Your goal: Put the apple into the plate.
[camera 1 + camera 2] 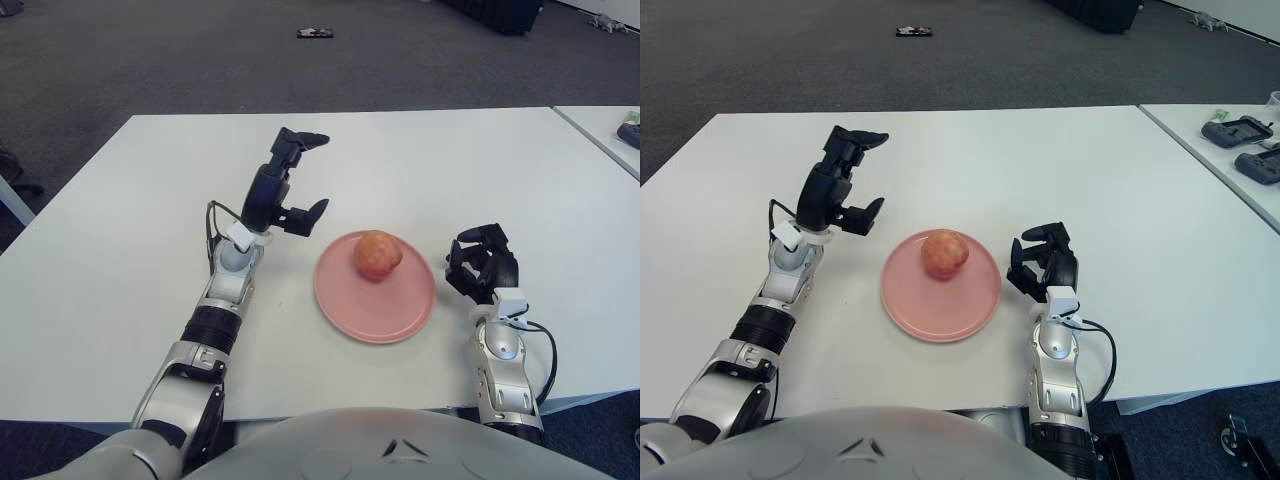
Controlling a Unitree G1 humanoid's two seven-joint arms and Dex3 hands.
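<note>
Already apple point(377, 254) in pink plate point(345, 305).

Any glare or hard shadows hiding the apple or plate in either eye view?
Left eye view: even light, no glare on the plate; the apple casts only a soft shadow. Right eye view: same, apple and plate rim clear; left hand and right hand throw faint shadows on the table.
</note>
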